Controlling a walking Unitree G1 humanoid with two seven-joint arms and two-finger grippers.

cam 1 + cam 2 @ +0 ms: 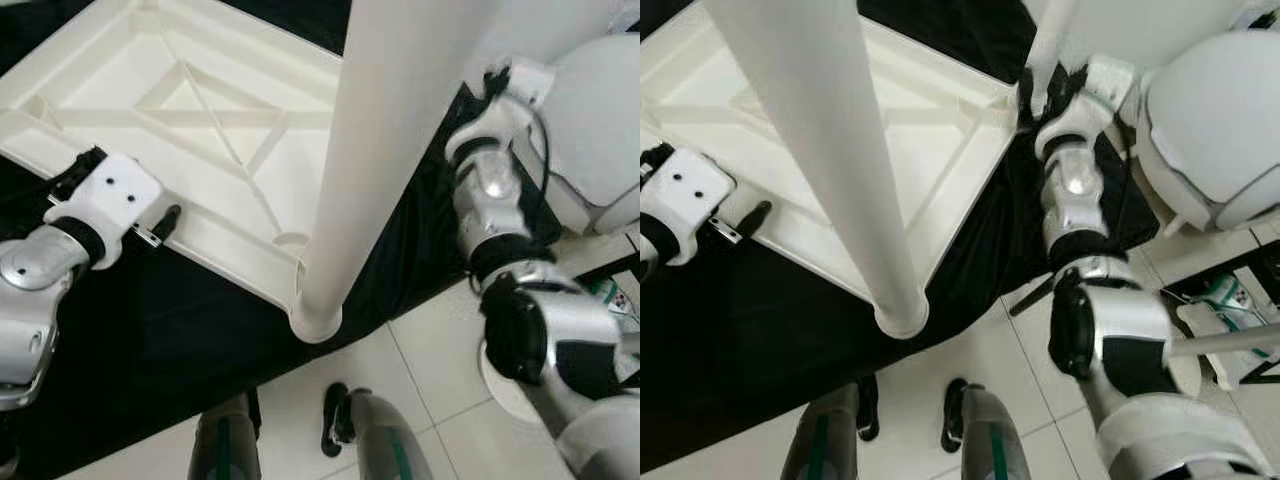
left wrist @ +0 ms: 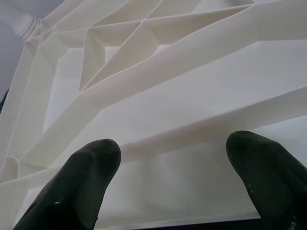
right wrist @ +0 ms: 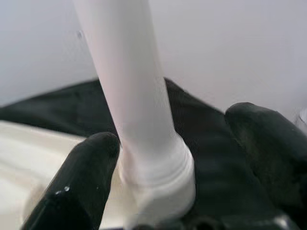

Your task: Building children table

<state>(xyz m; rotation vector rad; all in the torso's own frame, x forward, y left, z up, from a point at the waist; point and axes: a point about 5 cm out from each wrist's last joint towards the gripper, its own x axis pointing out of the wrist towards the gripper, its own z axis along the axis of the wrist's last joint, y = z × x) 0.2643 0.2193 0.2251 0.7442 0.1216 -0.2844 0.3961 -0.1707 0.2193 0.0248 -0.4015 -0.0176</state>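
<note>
A white plastic table top lies upside down on a black cloth, ribs facing up. One white leg stands upright in its near corner socket. A second leg stands at the far right corner. My right gripper is open around the base of that second leg: one finger touches it, the other stands a little off. My left gripper is open at the table top's left rim, its fingertips just over the ribbed underside.
A large white rounded object stands at the right, close to my right arm. A small rack with green items sits on the tiled floor at the right. My feet stand just before the cloth's near edge.
</note>
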